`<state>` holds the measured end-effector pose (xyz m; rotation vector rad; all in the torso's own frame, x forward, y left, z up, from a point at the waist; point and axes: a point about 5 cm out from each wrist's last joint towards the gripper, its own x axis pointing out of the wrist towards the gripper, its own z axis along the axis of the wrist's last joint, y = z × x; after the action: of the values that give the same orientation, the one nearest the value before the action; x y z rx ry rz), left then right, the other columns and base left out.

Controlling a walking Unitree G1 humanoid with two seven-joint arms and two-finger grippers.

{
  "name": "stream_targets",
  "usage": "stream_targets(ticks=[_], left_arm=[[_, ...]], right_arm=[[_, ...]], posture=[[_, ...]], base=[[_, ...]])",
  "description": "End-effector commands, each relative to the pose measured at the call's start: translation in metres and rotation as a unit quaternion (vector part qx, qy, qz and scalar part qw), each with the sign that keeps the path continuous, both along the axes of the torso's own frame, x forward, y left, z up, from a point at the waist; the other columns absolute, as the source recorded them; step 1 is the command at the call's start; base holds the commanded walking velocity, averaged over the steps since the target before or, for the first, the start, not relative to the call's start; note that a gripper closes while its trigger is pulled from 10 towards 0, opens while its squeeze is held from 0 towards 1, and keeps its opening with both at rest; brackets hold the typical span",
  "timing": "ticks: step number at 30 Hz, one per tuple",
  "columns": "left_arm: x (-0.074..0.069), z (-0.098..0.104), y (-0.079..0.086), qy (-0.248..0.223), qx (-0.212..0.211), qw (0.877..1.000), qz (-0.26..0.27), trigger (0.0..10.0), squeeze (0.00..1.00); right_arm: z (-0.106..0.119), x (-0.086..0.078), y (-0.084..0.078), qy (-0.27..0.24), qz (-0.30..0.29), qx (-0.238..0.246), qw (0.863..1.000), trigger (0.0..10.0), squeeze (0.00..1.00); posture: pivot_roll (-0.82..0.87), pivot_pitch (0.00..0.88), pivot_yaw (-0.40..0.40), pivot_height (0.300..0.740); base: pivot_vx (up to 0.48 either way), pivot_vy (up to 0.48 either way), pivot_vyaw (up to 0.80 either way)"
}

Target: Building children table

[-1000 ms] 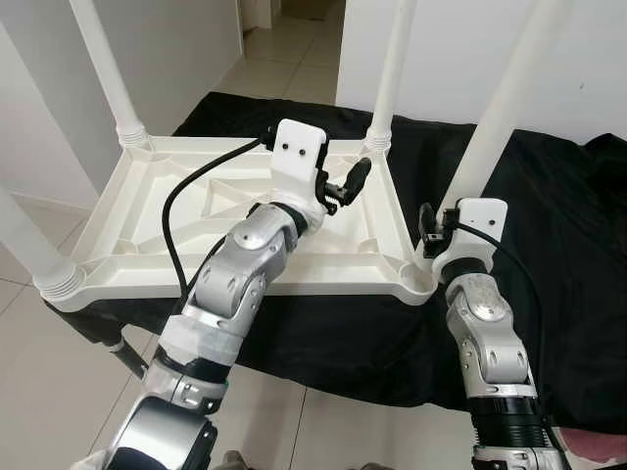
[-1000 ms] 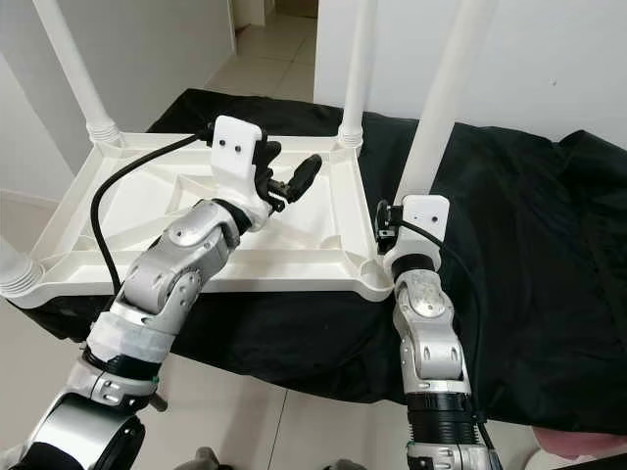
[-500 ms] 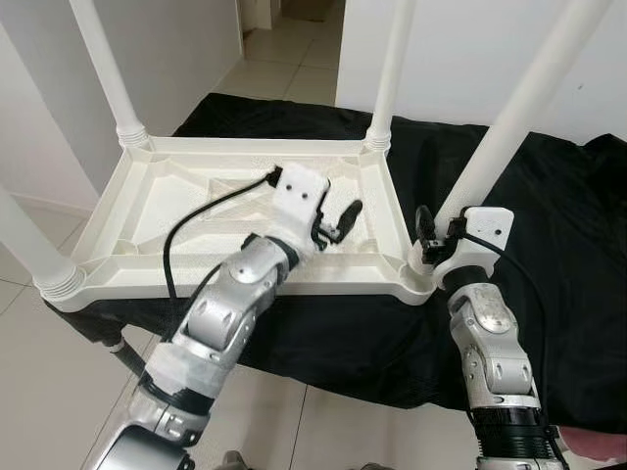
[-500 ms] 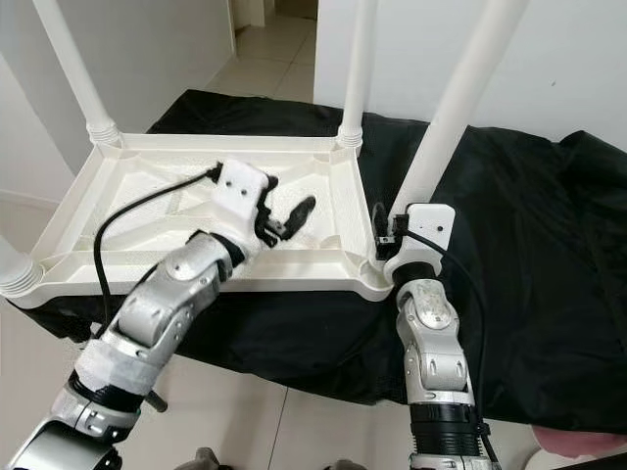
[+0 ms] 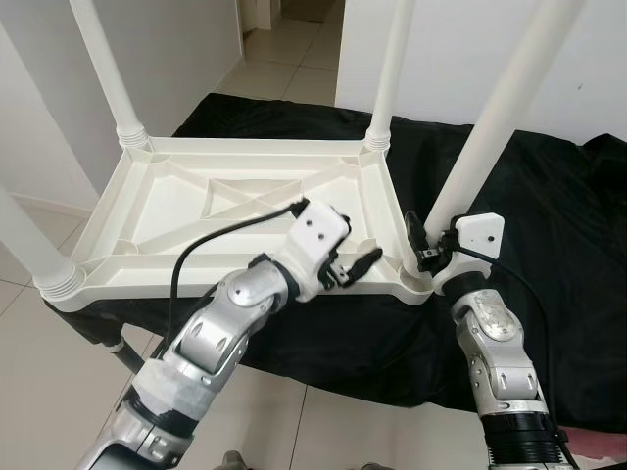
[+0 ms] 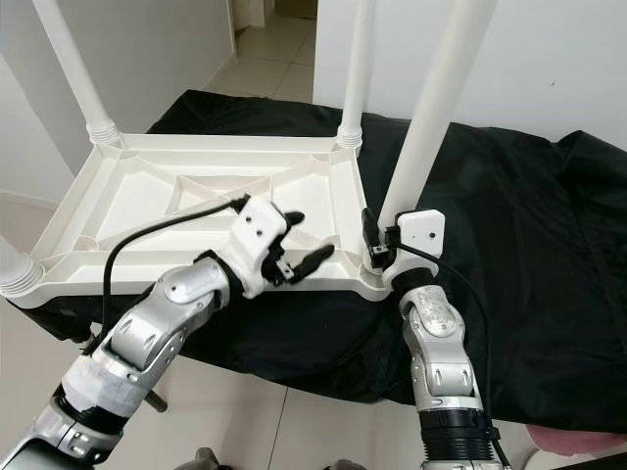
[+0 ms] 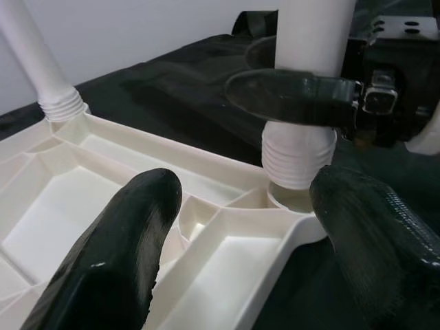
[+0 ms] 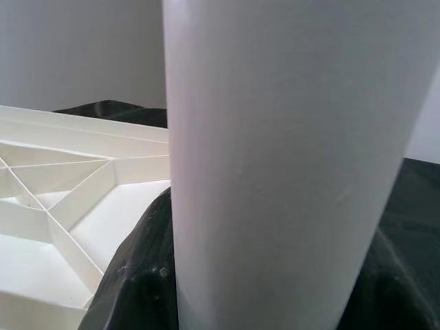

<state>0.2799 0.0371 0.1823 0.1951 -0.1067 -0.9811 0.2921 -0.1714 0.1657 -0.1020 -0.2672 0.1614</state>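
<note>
A white plastic children's tabletop (image 5: 176, 211) lies upside down on a black cloth (image 5: 568, 245) draped over the bench, with round white legs standing up at its corners. The left gripper (image 5: 355, 266) hovers over the tabletop's near edge, its fingers (image 7: 117, 254) spread wide and holding nothing. Just to its right, the right gripper (image 5: 419, 243) is clamped around the base of the near-right white cylindrical leg (image 5: 495, 113), directly above its ribbed corner socket (image 7: 297, 152).
</note>
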Motion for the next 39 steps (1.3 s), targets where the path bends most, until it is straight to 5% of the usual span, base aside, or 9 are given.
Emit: stream_targets(ticks=[1,39], left_arm=[[-0.004,0.0,-0.001,0.001,0.0,1.0,-0.014,10.0,0.0],[-0.007,-0.003,0.006,0.014,0.036,0.998,-0.047,10.0,0.0]], right_arm=[[-0.002,-0.001,-0.002,-0.002,0.004,-0.005,1.0,10.0,0.0],[-0.034,0.002,0.005,0.016,0.108,-0.114,0.987,10.0,0.0]], posture=[[-0.04,0.0,-0.026,0.74],[-0.03,0.0,-0.015,0.74]], base=[[0.0,0.0,0.0],[0.0,0.0,0.0]])
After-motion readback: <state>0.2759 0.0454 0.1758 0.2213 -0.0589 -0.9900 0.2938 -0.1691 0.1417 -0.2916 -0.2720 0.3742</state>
